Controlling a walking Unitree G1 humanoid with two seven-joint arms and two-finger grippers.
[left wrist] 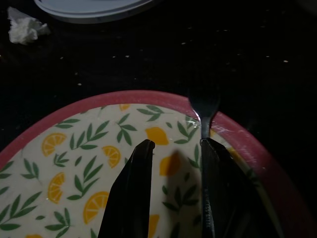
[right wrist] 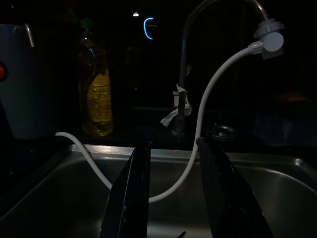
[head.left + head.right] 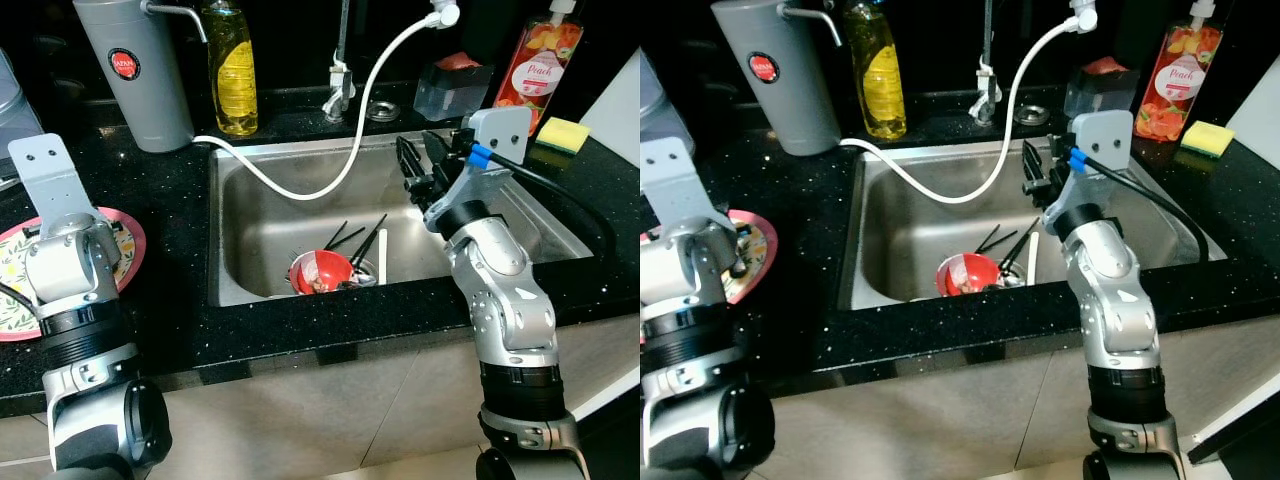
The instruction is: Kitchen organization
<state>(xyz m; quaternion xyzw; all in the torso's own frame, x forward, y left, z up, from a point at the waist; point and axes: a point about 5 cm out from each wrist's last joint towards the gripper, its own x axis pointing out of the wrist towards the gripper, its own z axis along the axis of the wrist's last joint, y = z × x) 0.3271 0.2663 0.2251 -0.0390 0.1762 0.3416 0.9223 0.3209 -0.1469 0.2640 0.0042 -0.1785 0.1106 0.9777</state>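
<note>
A round plate with a red rim and a lemon-and-leaf pattern lies on the black counter, left of the sink. My left gripper hovers just over it, open, with nothing between its fingers. A silver fork rests across the plate's rim, alongside one finger. In the steel sink sits a red bowl with black chopsticks and other utensils beside it. My right gripper is raised over the sink's right side, open and empty, pointing towards the tap.
A white hose loops from the tap into the sink. A grey jug, a yellow bottle, a clear box, a peach soap bottle and a yellow sponge line the back. A white dish and a crumpled tissue lie beyond the plate.
</note>
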